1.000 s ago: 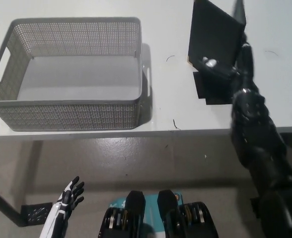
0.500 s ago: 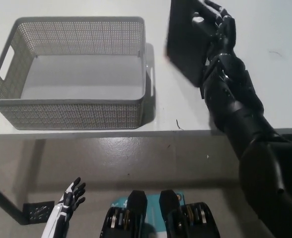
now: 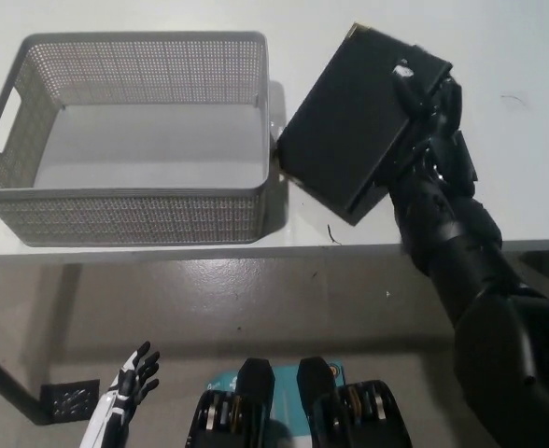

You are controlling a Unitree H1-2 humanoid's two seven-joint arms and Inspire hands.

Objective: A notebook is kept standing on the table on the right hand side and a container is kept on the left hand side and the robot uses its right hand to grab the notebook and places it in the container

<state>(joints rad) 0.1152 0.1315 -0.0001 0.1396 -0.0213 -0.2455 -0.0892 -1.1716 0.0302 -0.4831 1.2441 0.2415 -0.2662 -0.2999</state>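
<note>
The white surface (image 3: 349, 19) holds a grey mesh container (image 3: 134, 210) on the left. Just right of it, the black right hand (image 3: 429, 121) grips the tilted black notebook (image 3: 354, 121) in the air. The white left hand (image 3: 130, 378) rests low, fingers spread

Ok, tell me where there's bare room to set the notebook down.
The container floor is bare wall to wall: the widest free patch. Bare table lies right of the right hand. It is crowded at the container's right wall, where the tilted notebook hangs. The left hand rests low, below the table.
</note>
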